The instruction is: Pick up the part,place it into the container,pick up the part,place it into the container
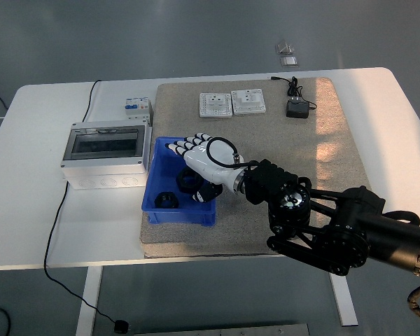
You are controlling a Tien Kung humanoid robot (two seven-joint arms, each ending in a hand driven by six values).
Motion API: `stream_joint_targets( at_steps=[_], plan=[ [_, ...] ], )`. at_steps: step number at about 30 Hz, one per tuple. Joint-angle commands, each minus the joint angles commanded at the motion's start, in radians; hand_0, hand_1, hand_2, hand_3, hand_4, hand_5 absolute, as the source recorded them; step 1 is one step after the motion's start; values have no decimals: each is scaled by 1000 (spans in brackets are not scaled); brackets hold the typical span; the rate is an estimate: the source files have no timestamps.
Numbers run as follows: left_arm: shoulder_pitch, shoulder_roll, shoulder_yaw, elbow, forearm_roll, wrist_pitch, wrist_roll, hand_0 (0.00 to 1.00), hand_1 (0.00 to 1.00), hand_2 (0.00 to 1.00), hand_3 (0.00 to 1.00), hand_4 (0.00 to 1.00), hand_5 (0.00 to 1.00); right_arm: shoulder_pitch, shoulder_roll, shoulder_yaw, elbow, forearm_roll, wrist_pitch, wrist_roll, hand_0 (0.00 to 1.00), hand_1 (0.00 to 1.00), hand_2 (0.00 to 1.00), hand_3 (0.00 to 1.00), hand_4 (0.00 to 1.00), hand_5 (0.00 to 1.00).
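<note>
Seemingly mid-release, the right hand [196,155] hovers over the blue container [155,203], fingers spread and holding nothing. Two black parts [167,199] lie inside it. Next, I judge, comes withdrawing clear of its walls.

Left of the frame's centre, a blue rectangular container [156,207] is sitting open-topped. Two black ring-shaped parts are lying inside it: one [166,200] near its lower left, another [190,182] toward the middle, partly hidden.
</note>
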Motion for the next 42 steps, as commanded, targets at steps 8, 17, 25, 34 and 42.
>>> stream_joint_targets(
  at_steps=[8,17,25,34,42],
  plan=[
    [2,1,2,0,4,0,1,726,691,677,783,849,998,-38,-40,144,70,14,-113,39,998,998,998,998,911,295],
    [4,-4,17,0,-10,-1,-3,726,692,677,783,848,998,-157,-133,371,140,188,-297,201,998,998,998,827,917,328],
    [6,-7,29,0,-21,-1,-8,726,692,679,783,849,998,-354,-232,609,169,435,-444,417,998,998,998,549,911,320],
    [4,-4,29,0,-16,3,-12,726,691,678,782,849,998,-607,-207,862,139,762,-484,659,860,792,805,366,886,323],
    [-6,2,25,0,10,5,-14,725,690,661,774,849,998,-689,-187,942,138,1012,-487,803,751,606,611,409,872,315]
  ],
)
